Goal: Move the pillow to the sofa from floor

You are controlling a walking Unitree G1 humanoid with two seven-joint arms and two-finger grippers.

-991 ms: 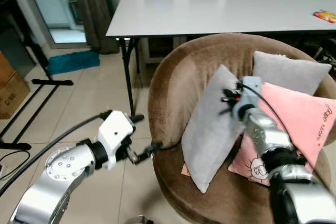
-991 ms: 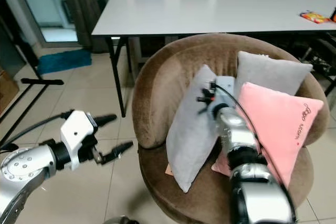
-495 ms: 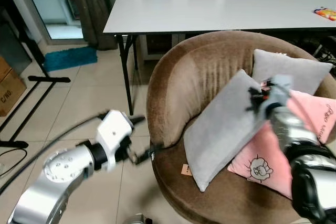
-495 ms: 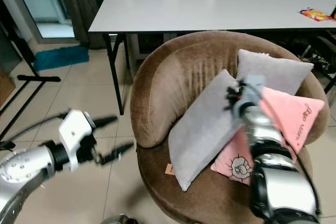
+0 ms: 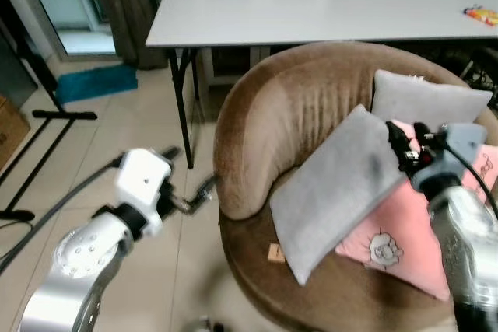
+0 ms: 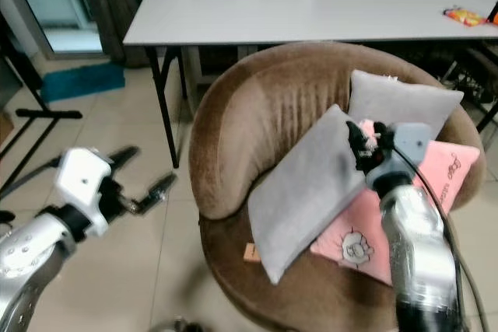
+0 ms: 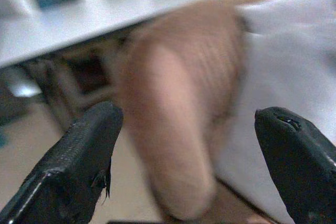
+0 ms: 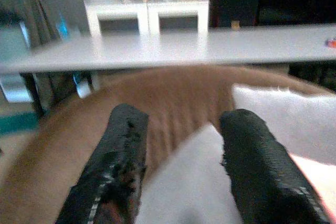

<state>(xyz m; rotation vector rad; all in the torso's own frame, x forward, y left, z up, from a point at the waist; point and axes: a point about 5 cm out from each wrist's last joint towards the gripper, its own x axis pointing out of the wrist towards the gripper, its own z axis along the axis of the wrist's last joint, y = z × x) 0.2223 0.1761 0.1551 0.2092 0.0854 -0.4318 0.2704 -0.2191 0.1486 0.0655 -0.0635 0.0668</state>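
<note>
The room was evenly and softly lit, with daylight coming in from the glass door (image 5: 74, 1) at the far left and a pale sheen lying on the white counter (image 5: 327, 9), while the space under it stayed dark. Both head views were slightly soft, and the left gripper (image 5: 187, 192) was smeared by motion blur. The wrist views were worse — the brown sofa (image 7: 173, 129) and grey pillow (image 8: 184, 182) showed as hazy shapes, and only the black fingers (image 8: 123, 166) close to the lens held some texture.
</note>
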